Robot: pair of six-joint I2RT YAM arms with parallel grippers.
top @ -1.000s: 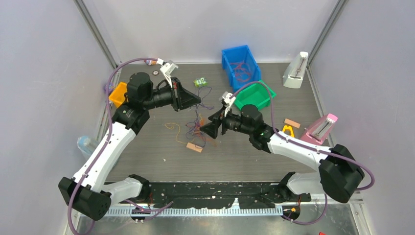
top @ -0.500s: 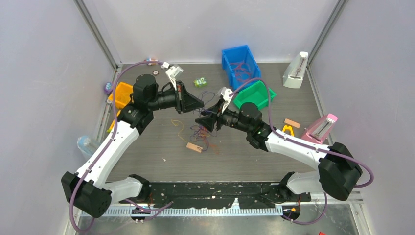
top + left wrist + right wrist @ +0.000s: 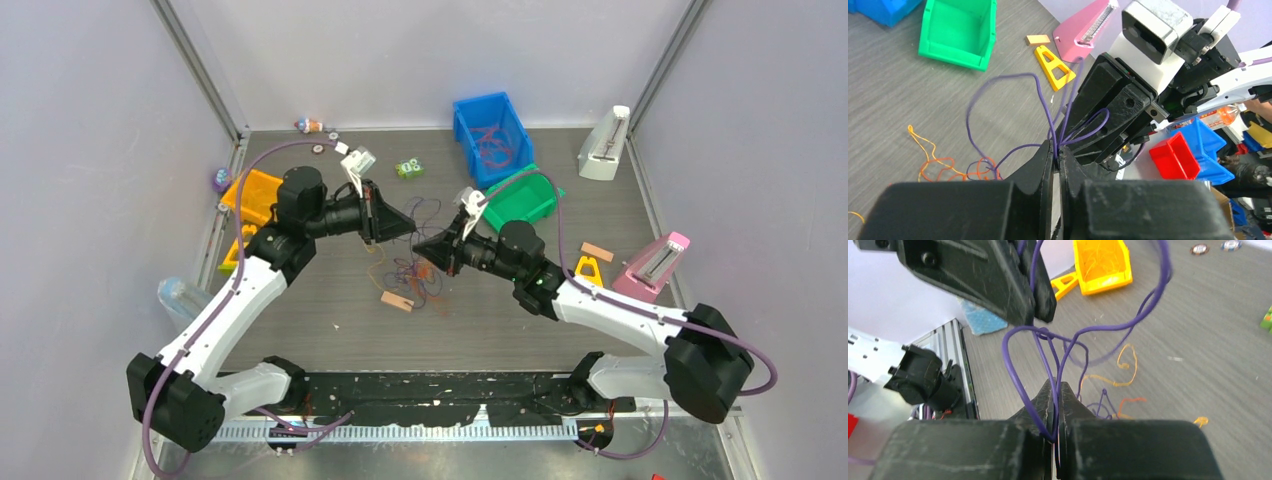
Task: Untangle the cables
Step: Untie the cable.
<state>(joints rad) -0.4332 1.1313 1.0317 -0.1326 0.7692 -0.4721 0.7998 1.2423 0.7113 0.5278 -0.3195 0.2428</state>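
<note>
Table point(image 3: 480, 320) centre: right pincer point(image 3: 1057, 390), apart a second ago, now clamped on purple cables point(image 3: 1042, 333); left pincer point(image 3: 1057, 156) stays clamped likewise, arms closer.

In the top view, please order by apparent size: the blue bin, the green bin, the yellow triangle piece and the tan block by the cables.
Largest: blue bin.
Then green bin, partly hidden behind the right arm.
Smallest: yellow triangle piece and tan block; these two look alike, so I do not rank them.

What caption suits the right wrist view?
Right jaws shut on a purple cable that loops to the left jaws, above orange cables.
</note>
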